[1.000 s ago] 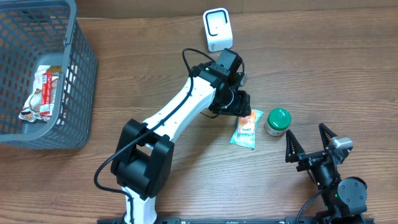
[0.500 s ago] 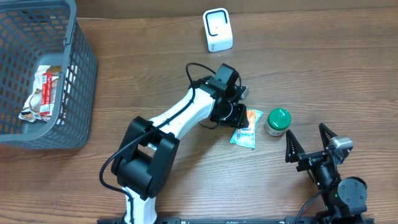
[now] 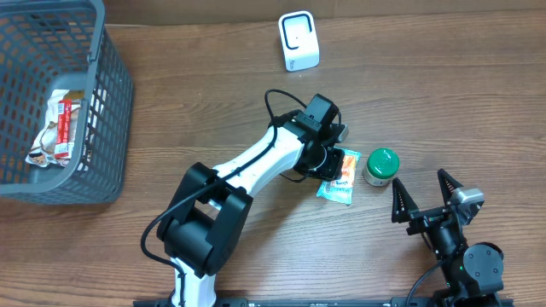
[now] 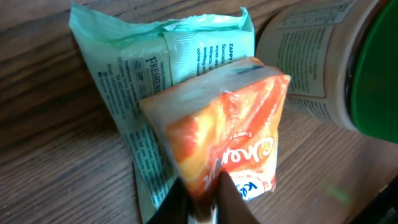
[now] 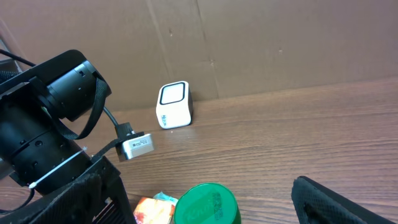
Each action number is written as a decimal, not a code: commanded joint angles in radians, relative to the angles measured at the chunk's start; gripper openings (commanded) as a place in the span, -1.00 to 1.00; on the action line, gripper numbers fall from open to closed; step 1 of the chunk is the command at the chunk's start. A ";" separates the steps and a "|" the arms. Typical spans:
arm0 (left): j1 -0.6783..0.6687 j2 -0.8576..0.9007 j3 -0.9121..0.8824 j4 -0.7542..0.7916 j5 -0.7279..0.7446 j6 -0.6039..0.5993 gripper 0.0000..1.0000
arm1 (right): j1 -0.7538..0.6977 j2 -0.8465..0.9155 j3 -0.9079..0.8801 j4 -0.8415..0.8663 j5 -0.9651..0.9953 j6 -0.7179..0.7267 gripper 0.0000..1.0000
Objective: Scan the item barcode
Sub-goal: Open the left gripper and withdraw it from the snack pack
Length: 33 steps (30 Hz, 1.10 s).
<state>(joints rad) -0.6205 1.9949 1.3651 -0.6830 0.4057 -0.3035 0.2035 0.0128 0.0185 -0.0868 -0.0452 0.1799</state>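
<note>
Mid-frame: left gripper (image 4: 202, 208) newly shut at edge of orange snack packet (image 4: 217, 130) beside green-lidded jar (image 3: 381, 166); scanner (image 3: 299, 40), upper centre. Right gripper (image 3: 421, 189) wide, lower right.

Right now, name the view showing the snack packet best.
Left wrist: the snack packet fills the frame, print readable, the left gripper at its edge. Overhead shows it small, partly covered. Right wrist catches only a corner.
</note>
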 commanded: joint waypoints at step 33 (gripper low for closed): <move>0.210 -0.049 0.058 -0.228 -0.125 0.067 -0.92 | -0.003 -0.009 -0.011 0.006 0.002 -0.001 1.00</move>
<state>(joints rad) -0.4126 1.9766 1.4044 -0.8917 0.5041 -0.2176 0.2035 0.0128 0.0185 -0.0868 -0.0452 0.1795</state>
